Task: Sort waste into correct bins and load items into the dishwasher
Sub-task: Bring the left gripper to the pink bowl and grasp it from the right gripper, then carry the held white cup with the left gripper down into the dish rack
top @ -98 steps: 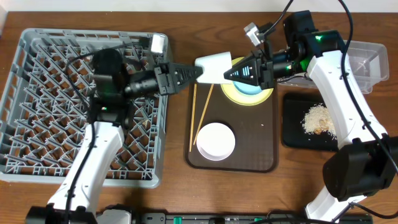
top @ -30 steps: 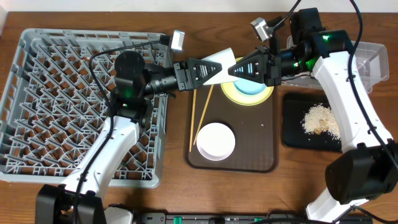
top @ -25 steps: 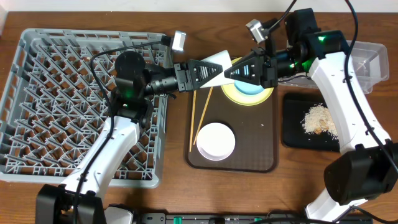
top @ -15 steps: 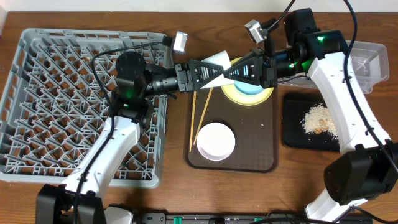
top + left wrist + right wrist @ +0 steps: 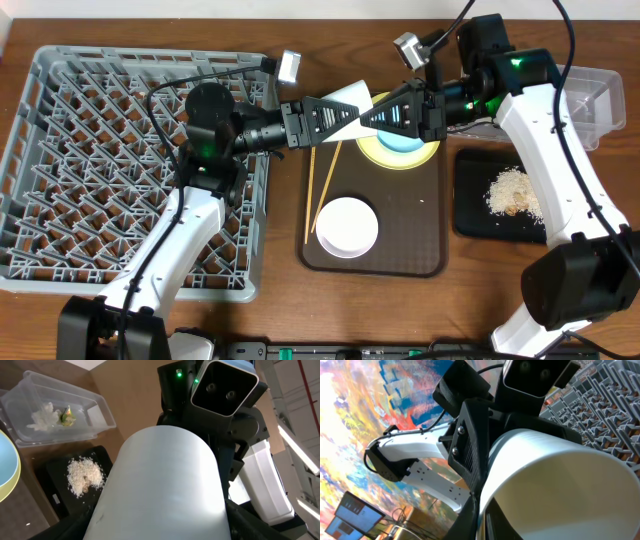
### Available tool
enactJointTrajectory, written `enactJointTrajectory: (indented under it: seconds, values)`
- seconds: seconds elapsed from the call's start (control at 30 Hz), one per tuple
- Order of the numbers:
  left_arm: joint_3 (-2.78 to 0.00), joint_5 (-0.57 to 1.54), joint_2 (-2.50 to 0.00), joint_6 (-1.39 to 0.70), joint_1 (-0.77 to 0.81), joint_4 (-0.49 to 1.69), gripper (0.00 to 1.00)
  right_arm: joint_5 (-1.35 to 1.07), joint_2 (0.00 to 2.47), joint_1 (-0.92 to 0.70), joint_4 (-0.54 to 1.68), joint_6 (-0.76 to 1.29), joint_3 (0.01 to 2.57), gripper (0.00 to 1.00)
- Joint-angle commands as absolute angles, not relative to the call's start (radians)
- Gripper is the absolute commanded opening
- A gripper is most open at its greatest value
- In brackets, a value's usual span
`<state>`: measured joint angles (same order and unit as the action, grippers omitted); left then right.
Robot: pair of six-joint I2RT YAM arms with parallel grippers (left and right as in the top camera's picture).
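The small white cup (image 5: 350, 105) hangs in the air over the back of the brown tray, between both arms. My left gripper (image 5: 345, 112) reaches in from the left, its fingers pressed on both sides of the cup (image 5: 165, 490), which fills the left wrist view. From the right, my right gripper (image 5: 368, 118) is pinched shut on the cup's rim (image 5: 560, 490). Below sit the light blue bowl (image 5: 405, 140) on the yellow plate (image 5: 365, 148), the white bowl (image 5: 347, 226) and two chopsticks (image 5: 322, 185). The grey dish rack (image 5: 60, 200) is at the left.
The dark brown serving tray (image 5: 420, 250) holds the dishes. At the far right, the clear tub (image 5: 595, 100) holds a white tissue (image 5: 42, 415) and a green-yellow wrapper (image 5: 67, 416). The black tray (image 5: 470, 215) holds rice-like crumbs (image 5: 512, 192).
The left gripper came right from the rack's edge to the cup that the right gripper holds, and its jaws have drawn in on the cup's sides. The right arm has hardly moved.
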<state>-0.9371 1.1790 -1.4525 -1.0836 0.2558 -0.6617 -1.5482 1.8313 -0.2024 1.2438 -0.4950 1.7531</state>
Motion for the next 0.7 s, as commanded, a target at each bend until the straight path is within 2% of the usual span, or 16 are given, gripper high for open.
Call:
enactJointTrajectory:
  seconds: [0.0, 0.13, 0.23, 0.3, 0.67]
  values:
    - [-0.949, 1.249, -1.433, -1.022, 0.281, -0.683, 0.59, -1.489, 1.838, -0.210, 1.253, -0.493, 1.759, 0.05]
    - [-0.949, 1.249, -1.433, -0.978, 0.281, -0.682, 0.56, -1.465, 1.838, -0.196, 1.282, -0.493, 1.759, 0.07]
    - [-0.949, 1.249, -1.433, -0.936, 0.281, -0.682, 0.55, -1.417, 1.838, -0.176, 1.322, -0.494, 1.759, 0.16]
    - [-0.949, 1.245, -1.433, -0.900, 0.281, -0.658, 0.54, -1.383, 1.838, -0.160, 1.352, -0.494, 1.759, 0.17]
    - [-0.949, 1.091, -1.433, -0.602, 0.260, -0.273, 0.48, -1.154, 1.838, -0.030, 1.482, -0.494, 1.759, 0.24]
